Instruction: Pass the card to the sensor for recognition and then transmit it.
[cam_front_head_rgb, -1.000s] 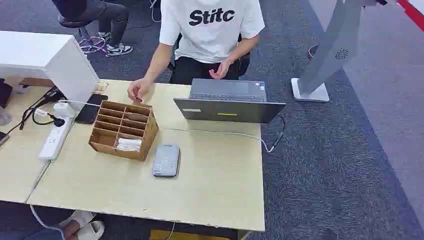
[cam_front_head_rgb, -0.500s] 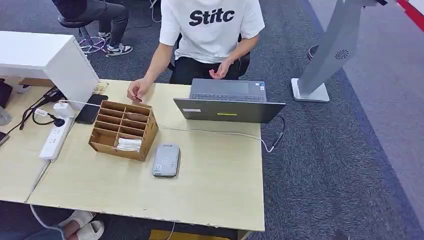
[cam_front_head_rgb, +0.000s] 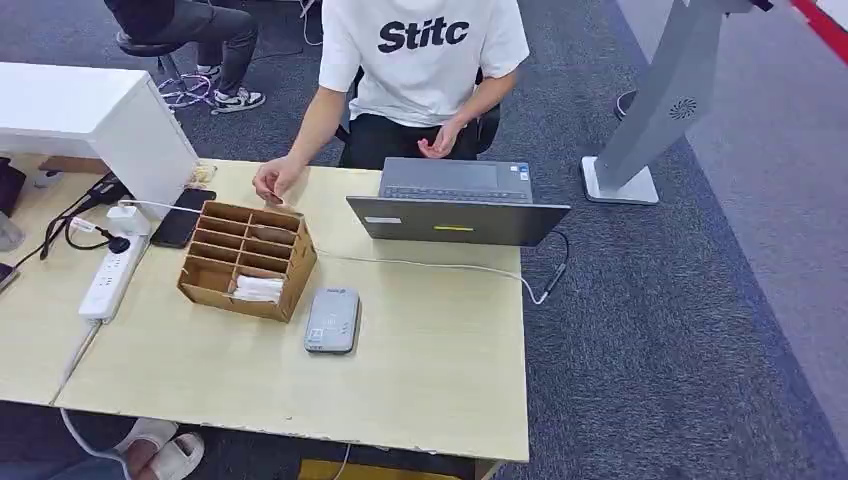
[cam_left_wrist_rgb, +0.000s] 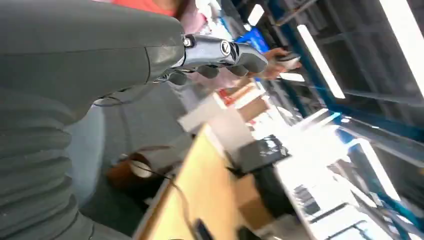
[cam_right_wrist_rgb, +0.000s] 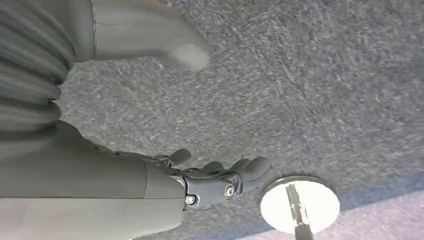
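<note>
A brown wooden card rack (cam_front_head_rgb: 246, 259) stands on the pale table (cam_front_head_rgb: 420, 370), with white cards (cam_front_head_rgb: 258, 289) in its front slot. The grey card sensor (cam_front_head_rgb: 332, 320) lies flat just right of the rack's front corner. My left hand (cam_left_wrist_rgb: 218, 52) hangs beside the table with its fingers loosely apart, holding nothing. My right hand (cam_right_wrist_rgb: 215, 177) hangs over grey carpet, its thumb (cam_right_wrist_rgb: 182, 54) well apart from the fingers, and it holds nothing too.
A person in a white T-shirt (cam_front_head_rgb: 420, 50) sits across the table, one hand (cam_front_head_rgb: 272, 182) resting behind the rack. An open laptop (cam_front_head_rgb: 456, 205) with a cable, a power strip (cam_front_head_rgb: 110, 275), a phone (cam_front_head_rgb: 181, 218) and a white box (cam_front_head_rgb: 100, 120) are also there. A round white base (cam_right_wrist_rgb: 300, 204) stands on the carpet.
Nothing on the table has moved. A foot under the table's near edge has shifted slightly left.
</note>
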